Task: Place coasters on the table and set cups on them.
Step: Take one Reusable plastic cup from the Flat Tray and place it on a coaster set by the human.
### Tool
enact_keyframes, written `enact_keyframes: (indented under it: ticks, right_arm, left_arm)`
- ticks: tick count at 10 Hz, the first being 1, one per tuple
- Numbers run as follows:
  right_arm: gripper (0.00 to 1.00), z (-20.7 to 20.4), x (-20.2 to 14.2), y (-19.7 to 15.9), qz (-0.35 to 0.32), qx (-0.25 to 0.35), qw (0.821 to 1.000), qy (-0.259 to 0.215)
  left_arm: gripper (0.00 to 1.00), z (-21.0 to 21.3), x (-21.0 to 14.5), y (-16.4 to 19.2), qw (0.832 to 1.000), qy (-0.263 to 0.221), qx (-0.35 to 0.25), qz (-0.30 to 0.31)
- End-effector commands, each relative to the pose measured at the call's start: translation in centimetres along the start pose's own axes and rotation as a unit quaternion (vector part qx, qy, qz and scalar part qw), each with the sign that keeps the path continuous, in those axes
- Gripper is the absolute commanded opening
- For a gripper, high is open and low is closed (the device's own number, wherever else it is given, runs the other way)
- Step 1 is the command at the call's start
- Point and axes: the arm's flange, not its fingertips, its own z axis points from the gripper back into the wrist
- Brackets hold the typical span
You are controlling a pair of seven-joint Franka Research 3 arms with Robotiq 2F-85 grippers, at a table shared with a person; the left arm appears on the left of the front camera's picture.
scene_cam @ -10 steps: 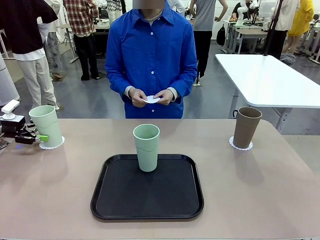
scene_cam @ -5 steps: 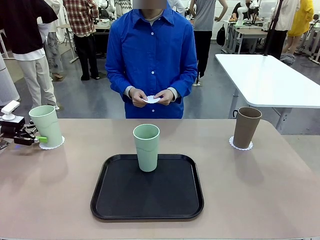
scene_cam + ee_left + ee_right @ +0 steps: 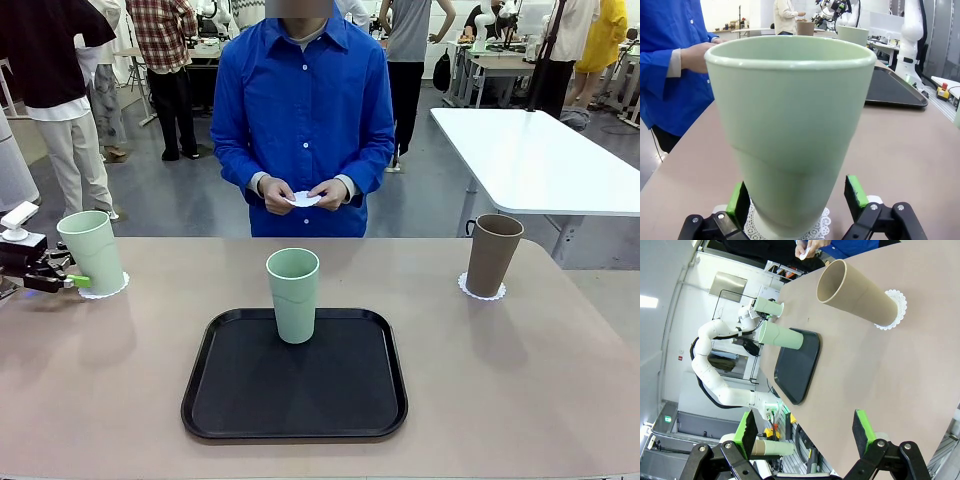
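A pale mint cup [image 3: 92, 250] stands upright on a white scalloped coaster [image 3: 104, 290] at the table's [image 3: 520, 390] left end. My left gripper [image 3: 74, 279] is open just left of it. In the left wrist view this cup [image 3: 790, 130] sits between the green pads [image 3: 856, 190] with a gap on each side. A second mint cup [image 3: 293, 294] stands on the black tray [image 3: 295, 400]. The brown cup [image 3: 493, 254] stands on its coaster [image 3: 482, 292] at the right. The person's hands hold a third coaster [image 3: 303, 199]. My right gripper [image 3: 805, 435] is open, well away from the brown cup [image 3: 855, 292].
The person in a blue shirt [image 3: 302, 120] stands at the far edge, opposite the tray. A white table [image 3: 540, 160] stands behind at the right. Bare tabletop lies on both sides of the tray.
My left gripper has drawn back slightly to the left, away from the mint cup. The cups, the coasters and the person's hands have stayed in place.
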Motion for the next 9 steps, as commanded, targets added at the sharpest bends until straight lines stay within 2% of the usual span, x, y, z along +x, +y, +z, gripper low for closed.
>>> enact_keyframes:
  ticks: [1, 6, 9]
  right_arm:
    - [1.00, 0.1, 0.0, 0.2, -0.002, -0.007, 1.000, 0.004]
    - [1.00, 0.1, 0.0, 0.2, -0.002, -0.007, 1.000, 0.004]
    - [1.00, 0.1, 0.0, 0.2, -0.002, -0.007, 1.000, 0.004]
  left_arm:
    - [1.00, 1.0, 0.1, 0.6, 1.000, 0.004, -0.011, 0.012]
    - [1.00, 3.2, -0.7, 0.8, 1.000, 0.007, 0.002, 0.025]
    - [1.00, 5.8, 0.3, 0.4, 0.998, 0.031, 0.040, 0.028]
